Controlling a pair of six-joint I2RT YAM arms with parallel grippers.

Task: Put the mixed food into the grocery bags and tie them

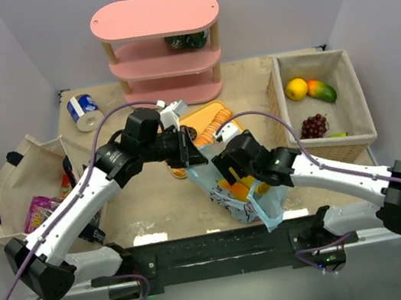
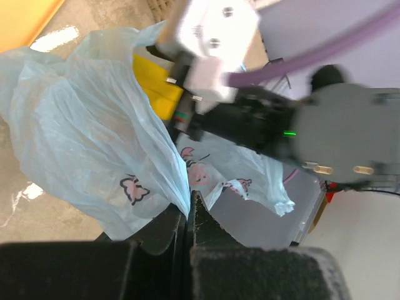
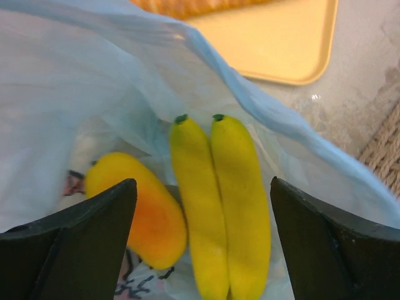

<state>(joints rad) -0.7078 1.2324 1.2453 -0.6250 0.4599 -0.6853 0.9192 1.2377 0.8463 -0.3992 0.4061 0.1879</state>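
Sagging at the near middle of the worktop (image 1: 147,198), the thin light-blue grocery bag (image 1: 268,204) is crinkled and printed with small butterflies. The right wrist view looks inside it: two yellow bananas (image 3: 225,200) lie beside an orange-yellow fruit (image 3: 140,212), framed by the right tool (image 3: 203,212), spread wide. The left tool (image 2: 189,215) is closed tight, pinching the bag's edge. Farther right, a wicker basket (image 1: 340,147) holds grapes (image 1: 314,126).

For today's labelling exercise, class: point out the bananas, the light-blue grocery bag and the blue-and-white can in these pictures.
bananas (image 3: 240,206): right wrist view, on the body of the right-hand banana.
grocery bag (image 2: 81,144): left wrist view, on its crinkled side wall.
blue-and-white can (image 1: 83,108): top external view, on its blue label.
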